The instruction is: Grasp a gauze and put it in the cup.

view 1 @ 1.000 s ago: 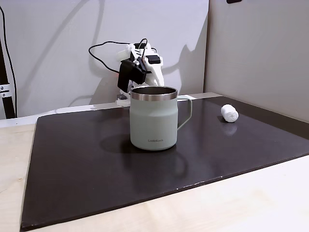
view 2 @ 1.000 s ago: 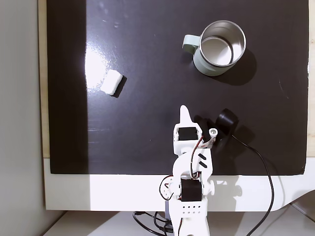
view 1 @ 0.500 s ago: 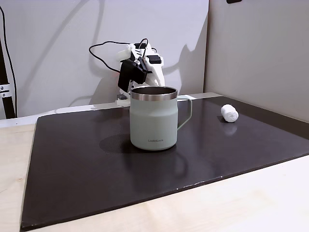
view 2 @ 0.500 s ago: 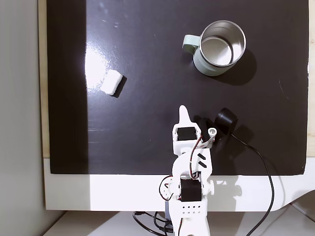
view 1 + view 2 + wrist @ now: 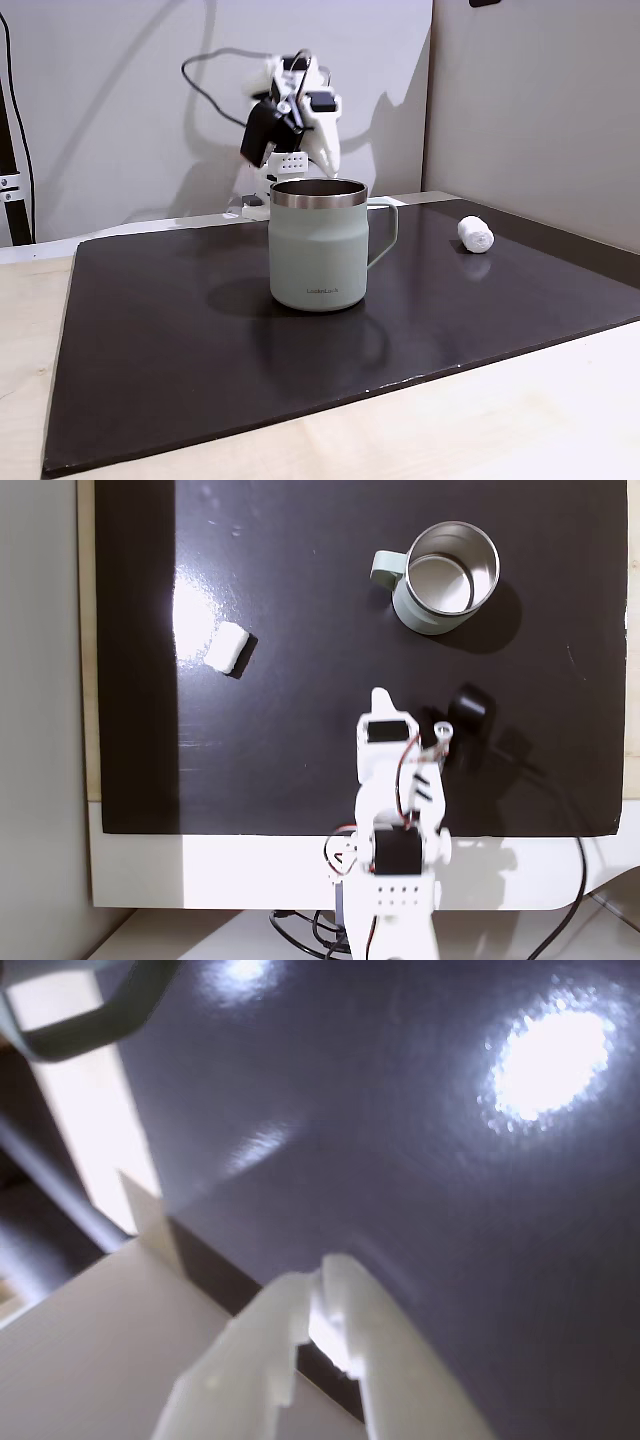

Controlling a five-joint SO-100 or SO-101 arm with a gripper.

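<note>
The sage-green cup (image 5: 318,245) stands upright on the dark mat, steel rim up; from above the cup (image 5: 445,575) is empty, handle pointing left. The white gauze roll (image 5: 227,647) lies on the mat well left of my gripper (image 5: 379,694). In the side-on fixed view the gauze (image 5: 476,234) rests right of the cup. My arm (image 5: 295,110) hovers behind the cup. In the wrist view my gripper (image 5: 318,1265) is shut with nothing in it, above bare mat, and the cup's handle (image 5: 75,1045) shows at the top left.
A dark glossy mat (image 5: 300,580) covers most of the pale table and glares near the gauze. A black cable (image 5: 560,880) trails from the arm at the lower right. Walls (image 5: 530,100) close in behind and to the right.
The arm has lifted higher behind the cup and shifted slightly. Cup and gauze have not moved.
</note>
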